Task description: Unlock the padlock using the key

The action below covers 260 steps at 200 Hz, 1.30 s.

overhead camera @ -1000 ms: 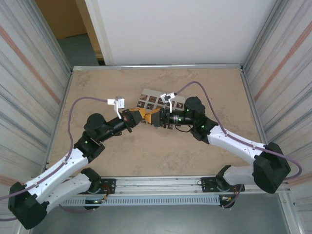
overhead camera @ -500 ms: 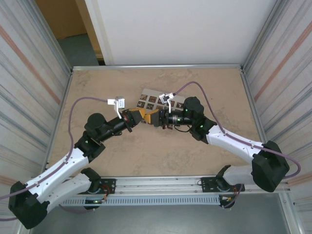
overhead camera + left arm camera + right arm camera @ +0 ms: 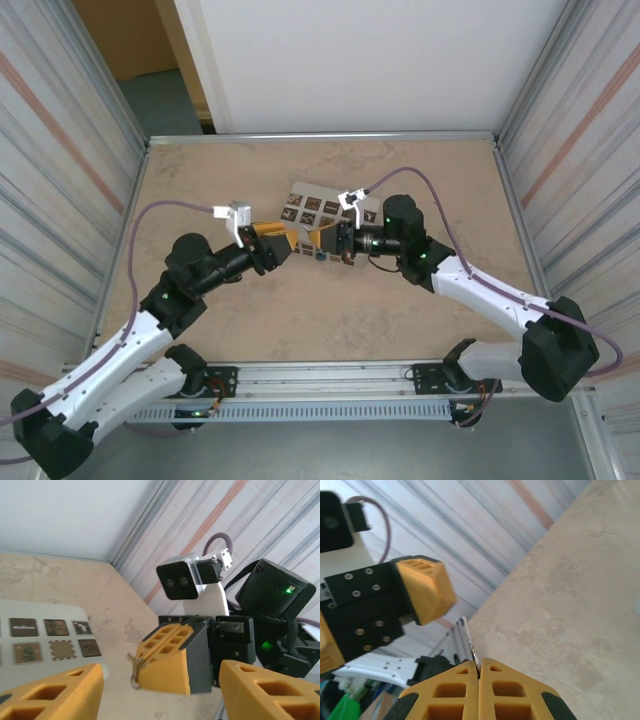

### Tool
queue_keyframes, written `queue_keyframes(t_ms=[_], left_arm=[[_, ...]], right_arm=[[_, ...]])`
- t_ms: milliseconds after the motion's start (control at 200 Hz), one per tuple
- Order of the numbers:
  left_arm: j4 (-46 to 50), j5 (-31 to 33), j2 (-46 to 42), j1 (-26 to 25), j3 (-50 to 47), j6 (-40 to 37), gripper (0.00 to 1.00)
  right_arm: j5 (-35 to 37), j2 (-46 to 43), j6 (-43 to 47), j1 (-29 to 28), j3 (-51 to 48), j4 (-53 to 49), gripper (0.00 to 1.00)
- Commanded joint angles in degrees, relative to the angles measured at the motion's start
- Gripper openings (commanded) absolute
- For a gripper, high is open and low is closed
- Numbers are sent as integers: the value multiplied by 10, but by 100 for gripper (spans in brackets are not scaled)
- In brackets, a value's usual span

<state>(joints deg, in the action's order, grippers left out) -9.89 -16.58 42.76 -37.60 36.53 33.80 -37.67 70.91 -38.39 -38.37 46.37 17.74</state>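
- Tan, stone-look desk with a metal rim, striped walls on both sides and a white wall at the back.
- Grey card full of small square pictures, lying flat near the middle of the desk, just behind both hands.
- Left hand and right hand tip to tip near the middle of the desk, very close, with a small gap between them.
- Left hand wide open, with nothing between its yellow fingers.
- One of those fingers low on the left and one low on the right in the left wrist view, with the right hand facing the space between them.
- Right hand squeezed tight, its two fingers pressed together with no gap.
- Key pinched in the right hand: a thin silver strip sticking out past the fingertips, pointing toward the left hand, up off the desk.
- Small metal ring hanging at the tip of the right hand, seen from the left wrist.
- Silver camera box on top of the right hand, and a green light on the black arm part behind it.
- Small grey-blue bit just below the right hand's tip in the view from above, too small to name.
- Padlock: can't tell where.
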Motion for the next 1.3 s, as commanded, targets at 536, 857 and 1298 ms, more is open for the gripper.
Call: queue_keyframes(t_ms=[536,857,1298], left_arm=[[110,86,18,-1,-68,-7,76],[22,93,119,-1,-103,29,76],[-103,57,285,-1,-93,55,76]], right_arm=[[-27,95,10,130,-36,5,0],[-31,179,16,153,-8,7,0],[-30,237,21,159,3,-5,0]])
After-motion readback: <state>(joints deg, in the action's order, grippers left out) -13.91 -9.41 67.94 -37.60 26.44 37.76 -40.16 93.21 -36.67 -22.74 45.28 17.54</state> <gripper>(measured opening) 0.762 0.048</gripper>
